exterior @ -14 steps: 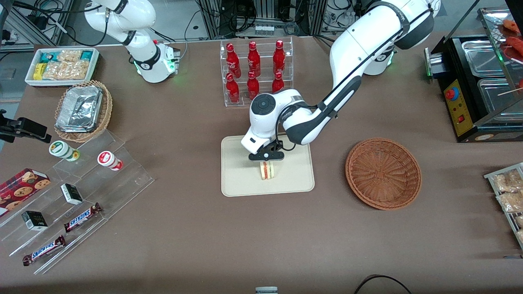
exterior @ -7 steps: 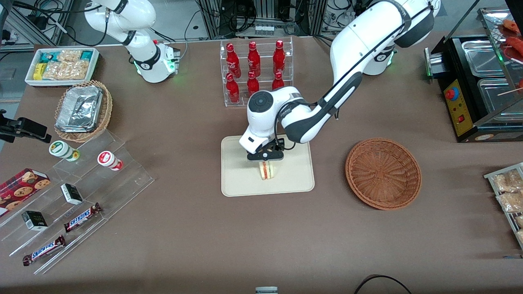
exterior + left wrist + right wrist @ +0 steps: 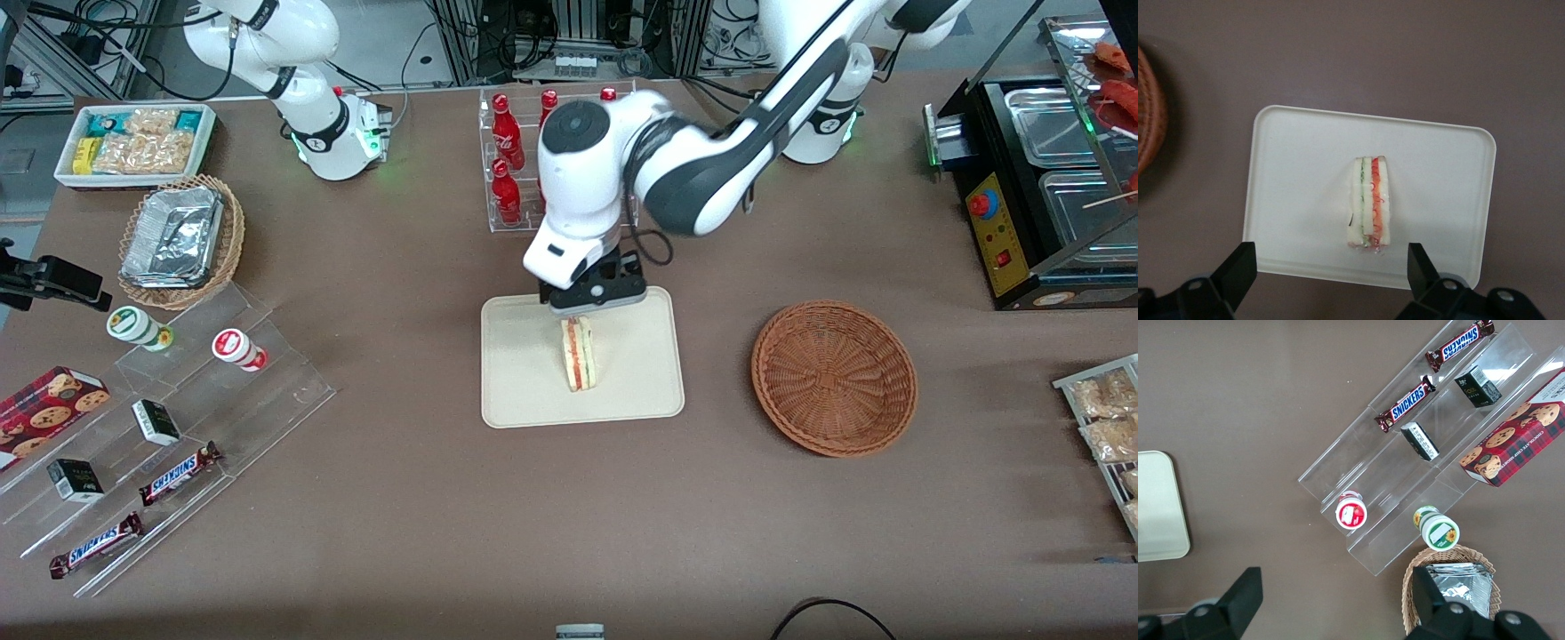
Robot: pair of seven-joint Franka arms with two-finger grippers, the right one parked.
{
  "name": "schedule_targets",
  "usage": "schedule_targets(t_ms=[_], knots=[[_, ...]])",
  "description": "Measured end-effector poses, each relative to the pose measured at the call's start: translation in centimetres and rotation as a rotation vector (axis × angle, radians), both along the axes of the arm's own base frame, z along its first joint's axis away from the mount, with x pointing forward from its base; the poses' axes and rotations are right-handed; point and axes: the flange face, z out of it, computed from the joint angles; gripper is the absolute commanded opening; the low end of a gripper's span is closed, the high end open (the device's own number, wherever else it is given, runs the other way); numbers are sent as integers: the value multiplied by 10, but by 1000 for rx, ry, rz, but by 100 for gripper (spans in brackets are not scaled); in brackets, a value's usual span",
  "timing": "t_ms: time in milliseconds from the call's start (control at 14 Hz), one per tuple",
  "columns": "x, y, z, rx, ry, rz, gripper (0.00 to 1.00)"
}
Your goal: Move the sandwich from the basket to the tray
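- On tray (image 3: 524, 391): sandwich (image 3: 578, 354), standing on edge near the middle, filling stripes facing up. Long axis runs from the front camera's side toward the bottle rack (image 3: 511, 160).
- Tray: cream, rectangular, low rim; it lies on the brown table (image 3: 400, 516), roughly midway along it. In the wrist view the sandwich (image 3: 1369, 202) sits well inside the rim of the tray (image 3: 1291, 173) on every side.
- Basket (image 3: 833, 377): red-brown wicker, nothing in it, beside the tray toward the working arm's end. One edge of the basket (image 3: 1148, 120) shows in the wrist view, apart from the tray.
- Gripper (image 3: 594, 292): above the tray's edge that lies farther from the front camera, raised clear of the sandwich. Fingers (image 3: 1238, 268) spread wide, nothing between them; no contact with bread or tray.
- Key relation: sandwich lies straight below the gripper (image 3: 1330, 270) and a little nearer the front camera; its long axis points along the gap between the fingers, the bread faces toward the pads.
- Step, as judged: release done, sandwich delivered; task looks essentially complete.
- Next move, as judged: a plain lift away. Sandwich is free of the fingers, so dragging it seems unlikely.
- Risk, as judged: the wedge stands on a narrow edge, so a jolt to the tray could tip it flat.
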Motion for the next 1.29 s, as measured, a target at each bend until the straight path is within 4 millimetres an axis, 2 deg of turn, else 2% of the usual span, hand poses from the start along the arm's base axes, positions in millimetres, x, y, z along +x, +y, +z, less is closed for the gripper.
schedule_targets(t_ms=[143,357,571,714,1000,1286], knots=[[9,36,42,7,13,3,100],[24,99,96,8,60,-32,100],[30,161,135,32,107,-94,100],[36,191,149,47,112,-136,100],[48,245,159,50,150,-199,100],[53,324,183,40,183,-274,100]])
